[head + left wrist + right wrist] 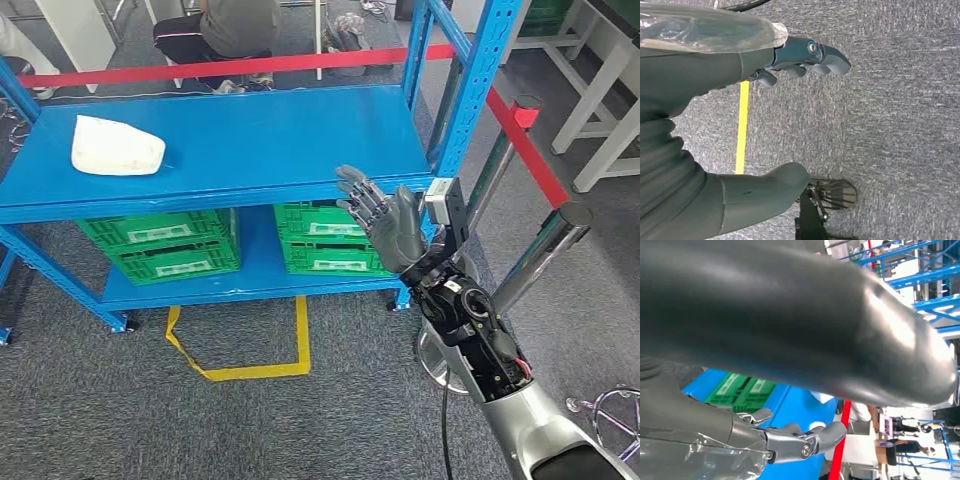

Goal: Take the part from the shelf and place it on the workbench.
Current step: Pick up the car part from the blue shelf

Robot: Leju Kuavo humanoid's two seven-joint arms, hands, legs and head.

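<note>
Head view: blue shelf [287,150] spans the scene, green crates [162,245] beneath. Right hand [381,215] hovers at the shelf's front right edge, fingers spread, holding nothing. White part [117,147] lies near the shelf's left edge. Left hand [734,125] hangs released over carpet.

Right hand [389,218] raised, fingers spread, empty; left hand [753,125] open.

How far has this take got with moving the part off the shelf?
Nothing looks done yet: the white part lies on the blue shelf's top level, near its left end, untouched. In hand: the right robot hand is raised at the shelf's front edge, fingers spread and empty, well to the right of the part. The left robot hand hangs over the carpet, empty. Left: reach, grasp, carry to the workbench.
</note>
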